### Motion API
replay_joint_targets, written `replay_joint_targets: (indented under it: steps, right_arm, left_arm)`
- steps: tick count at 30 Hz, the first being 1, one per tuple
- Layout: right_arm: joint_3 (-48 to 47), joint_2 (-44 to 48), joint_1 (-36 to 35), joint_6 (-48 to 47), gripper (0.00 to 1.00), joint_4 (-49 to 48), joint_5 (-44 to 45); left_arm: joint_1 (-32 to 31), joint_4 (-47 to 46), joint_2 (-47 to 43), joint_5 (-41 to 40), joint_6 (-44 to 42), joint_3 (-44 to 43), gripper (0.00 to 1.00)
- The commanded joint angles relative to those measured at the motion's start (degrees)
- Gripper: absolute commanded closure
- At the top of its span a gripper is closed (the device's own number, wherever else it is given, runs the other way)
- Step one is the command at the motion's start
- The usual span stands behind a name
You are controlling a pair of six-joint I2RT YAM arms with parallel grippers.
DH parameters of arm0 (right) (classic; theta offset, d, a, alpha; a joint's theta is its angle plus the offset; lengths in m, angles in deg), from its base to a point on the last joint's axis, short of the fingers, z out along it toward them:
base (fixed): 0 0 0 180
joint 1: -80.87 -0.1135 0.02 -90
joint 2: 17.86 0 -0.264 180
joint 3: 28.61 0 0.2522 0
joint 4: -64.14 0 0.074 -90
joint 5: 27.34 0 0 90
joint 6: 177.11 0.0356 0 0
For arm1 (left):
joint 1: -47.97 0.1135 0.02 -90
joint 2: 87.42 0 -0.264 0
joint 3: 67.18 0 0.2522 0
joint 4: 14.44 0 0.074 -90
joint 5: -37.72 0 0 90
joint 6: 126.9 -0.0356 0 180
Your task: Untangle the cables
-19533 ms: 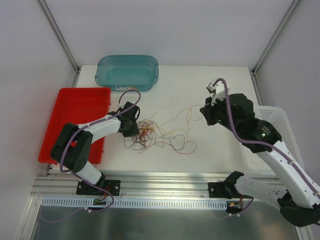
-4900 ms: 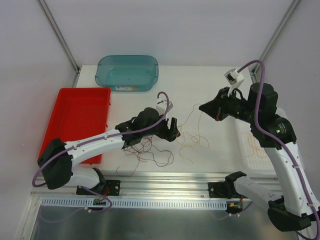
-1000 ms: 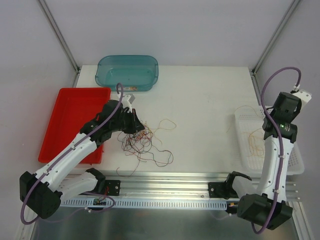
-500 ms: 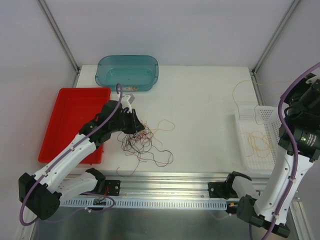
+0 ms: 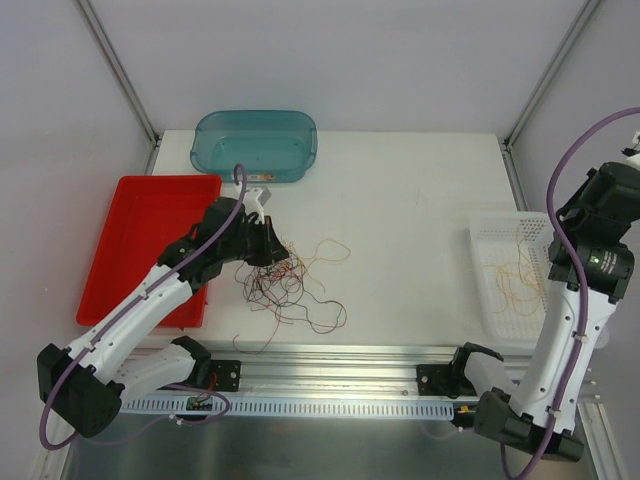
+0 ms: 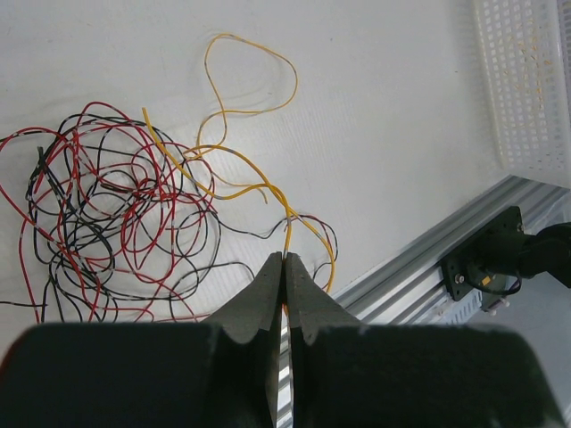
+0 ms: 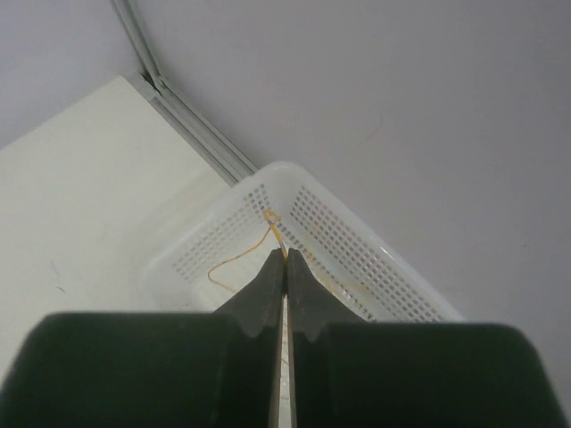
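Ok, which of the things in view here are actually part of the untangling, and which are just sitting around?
In the job:
- cable tangle
- left claw, shut on a yellow strand of it
- right claw, shut on a separate yellow cable
- white basket beneath that cable

Lying about:
- teal tub
- red tray

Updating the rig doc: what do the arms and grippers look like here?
Left arm and right arm: white link shells, black joint housings, a thick purple hose looping along each. Left gripper and right gripper: two black wedge-shaped fingers tapering to thin tips.
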Motion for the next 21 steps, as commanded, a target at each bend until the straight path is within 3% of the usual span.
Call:
replay_joint_targets:
  steps: [1, 3, 5, 6, 7, 10, 13, 16, 17, 21]
  right_arm:
    - [4.6, 0.2, 0.5, 0.7, 0.99, -2.7, 5.6]
    - [8.3, 0.2, 0.7, 2.2, 0.99, -3.0, 7.0]
    - [11.3, -0.3, 0.9, 4.1, 0.93, -2.7, 9.0]
    - [11.9, -0.5, 1.1, 4.7, 0.81, -2.0, 9.3]
    - [12.5, -0.5, 1.1, 4.9, 0.55, -1.6, 9.4]
    - [13.5, -0.4, 1.1, 5.9, 0.36, 0.0, 6.1]
    - [15.1, 2.2, 0.6, 7.3, 0.29, -0.8, -4.2]
    - [16.7, 3.8, -3.1, 7.6, 0.28, -2.6, -16.8]
    - [17.3, 3.9, -4.6, 7.5, 0.28, -4.7, -25.5]
    - [21.8, 4.9, -17.0, 6.6, 0.29, -11.9, -42.1]
  left_arm:
    - [-0.4, 0.5, 0.3, 1.7, -1.1, -2.7, 1.0]
    - [-0.5, 0.7, 0.4, 1.6, -1.2, -3.1, 1.0]
    - [-0.5, 0.7, 0.8, 2.0, -1.3, -3.5, 1.0]
    - [-0.5, 0.7, 0.7, 1.9, -1.4, -4.0, 1.0]
    - [-0.6, 1.0, 0.8, 2.2, -1.4, -4.3, 1.0]
    - [-1.1, 1.0, 1.4, 2.4, -1.4, -5.3, 1.0]
    - [-1.9, 1.2, 2.3, 2.6, -1.5, -6.5, 1.0]
    - [-2.8, 1.2, 3.8, 2.4, -2.0, -7.9, 1.0]
    - [-3.5, 1.2, 4.2, 2.4, -2.1, -8.1, 1.0]
    - [-5.7, 1.3, 5.7, 2.4, -3.9, -10.0, 1.0]
